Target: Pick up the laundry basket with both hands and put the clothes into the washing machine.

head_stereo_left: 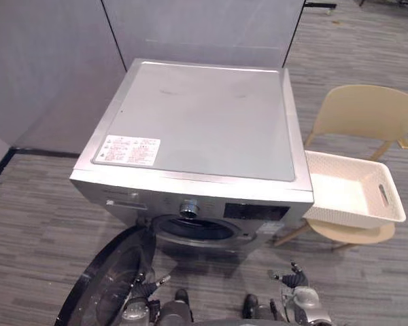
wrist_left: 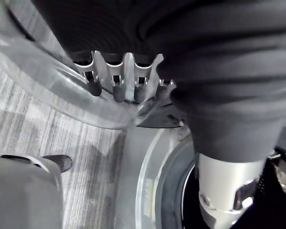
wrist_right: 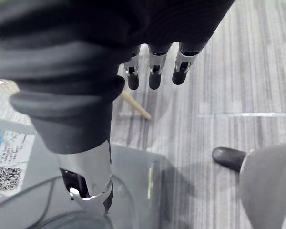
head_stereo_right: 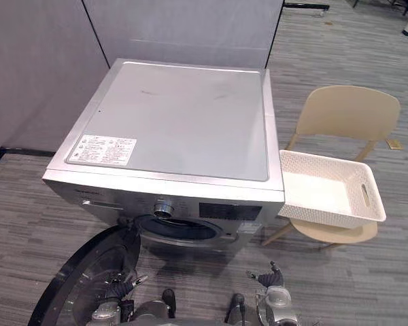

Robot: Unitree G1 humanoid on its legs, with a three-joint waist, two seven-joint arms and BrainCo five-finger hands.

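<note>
Basket [head_stereo_left: 347, 216] sits on the chair [head_stereo_left: 364, 112] to the right of the washer [head_stereo_left: 204, 115], its near corner just beside the washer's side. It looks empty to me: I see only its pale bottom and no clothes in it. Nor can I make out any clothes in the dark drum mouth [head_stereo_left: 194, 229], so I cannot tell whether they are already loaded. The door [head_stereo_left: 112, 272] hangs wide open to the near left.

My left hand [head_stereo_left: 141, 291] is low by the door's glass, fingers straight and apart from the thumb, holding nothing. My right hand [head_stereo_left: 296, 280] is low over the floor [head_stereo_left: 41, 224] in front of the washer, fingers likewise loose and empty, well apart from the basket.

Judging by this, the basket is not lifted; if any clothes are left, the pick-up and tipping remain.
</note>
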